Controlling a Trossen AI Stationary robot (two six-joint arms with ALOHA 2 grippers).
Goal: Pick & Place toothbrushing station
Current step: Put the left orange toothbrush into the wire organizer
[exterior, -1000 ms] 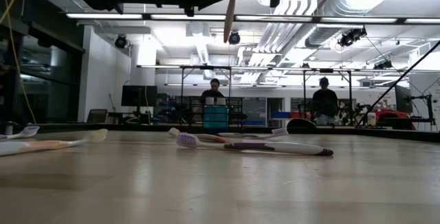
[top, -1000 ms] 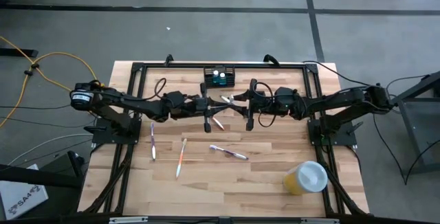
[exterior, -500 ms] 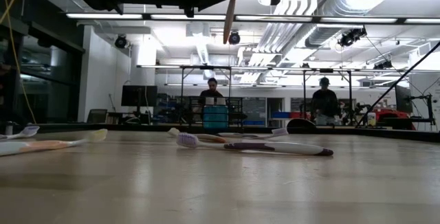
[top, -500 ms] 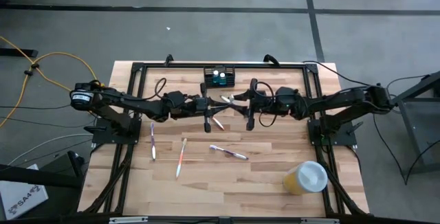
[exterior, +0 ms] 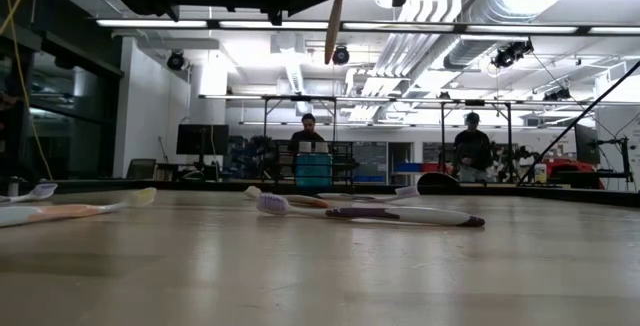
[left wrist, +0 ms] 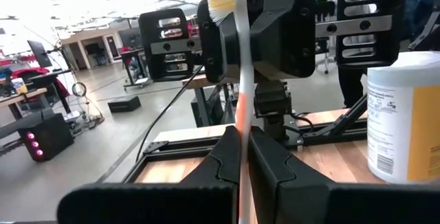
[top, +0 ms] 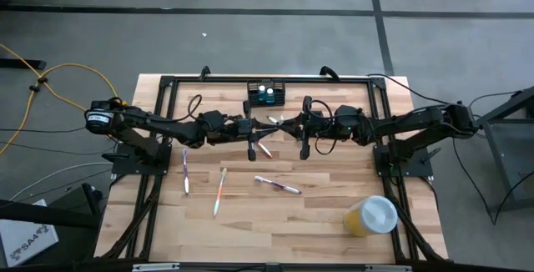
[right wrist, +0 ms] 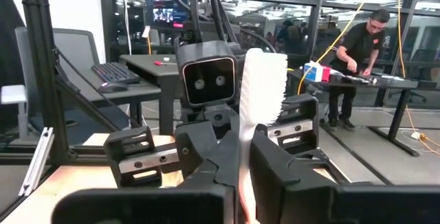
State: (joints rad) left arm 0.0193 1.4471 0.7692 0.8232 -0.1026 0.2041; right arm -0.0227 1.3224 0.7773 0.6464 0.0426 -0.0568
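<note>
A white toothbrush with an orange handle (top: 275, 121) hangs in mid-air over the table's middle. My left gripper (top: 260, 124) and my right gripper (top: 289, 123) face each other, both level and both shut on it. Its bristle head (right wrist: 265, 86) points up. Its handle end (exterior: 335, 16) hangs tilted high above the table. The toothbrushing station (top: 265, 94), a small black caddy, stands on the table near the far edge, just beyond the grippers. My left gripper pinches the toothbrush's shaft (left wrist: 240, 124) between its two fingers, coming level from the table's left, fingers across the brush. The brush stands nearly upright and clear of the table. My right gripper pinches the neck just below the bristle head (right wrist: 245, 152) between its two fingers, coming level from the table's right, across the brush.
Several toothbrushes lie on the table: a purple one (top: 185, 170) at the left, an orange one (top: 219, 190), a purple one (top: 277, 185) and one (top: 264, 148) under the grippers. A yellow cup with a white lid (top: 370, 215) stands near right. People work in the room beyond.
My right gripper has shut on the toothbrush near its head. Both arms have kept their place, and the brush hangs as before.
</note>
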